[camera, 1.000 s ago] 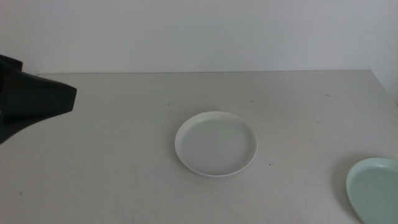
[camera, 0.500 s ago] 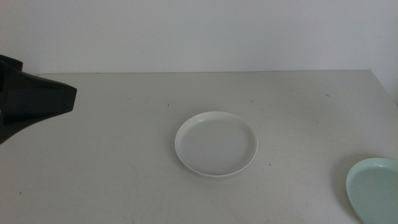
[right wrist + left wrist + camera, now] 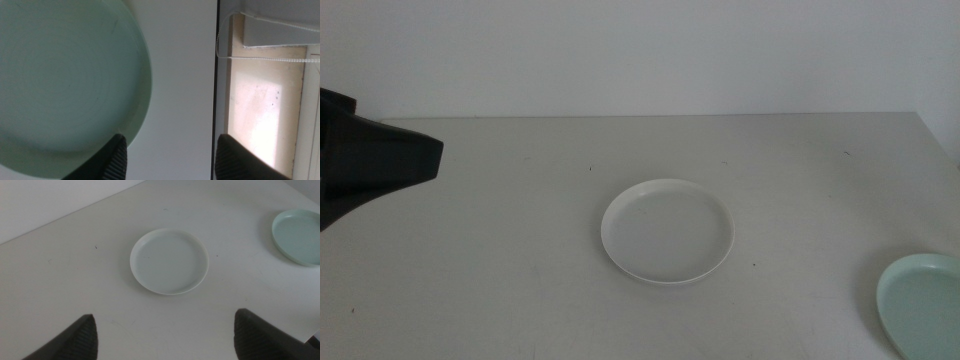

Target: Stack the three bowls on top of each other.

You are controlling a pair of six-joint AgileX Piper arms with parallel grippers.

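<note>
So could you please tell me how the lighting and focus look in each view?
Middle view: soft, even light, white bowl sharp, with hardly any shadow. Left wrist view: the left claw is blurred, bowls crisp. Right wrist view: mint bowl soft and dim, floor beyond the table edge brightly overexposed.

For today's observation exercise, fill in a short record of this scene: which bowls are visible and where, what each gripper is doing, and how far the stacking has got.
white bowl: near the middle of the table, empty, alone
mint green bowl: at the table's near right corner, partly out of the middle view
third bowl: not in view
left gripper: open, held above the table, facing the white bowl
right gripper: open, directly over the mint green bowl's rim by the table edge
stacking: none yet; both visible bowls lie apart
</note>
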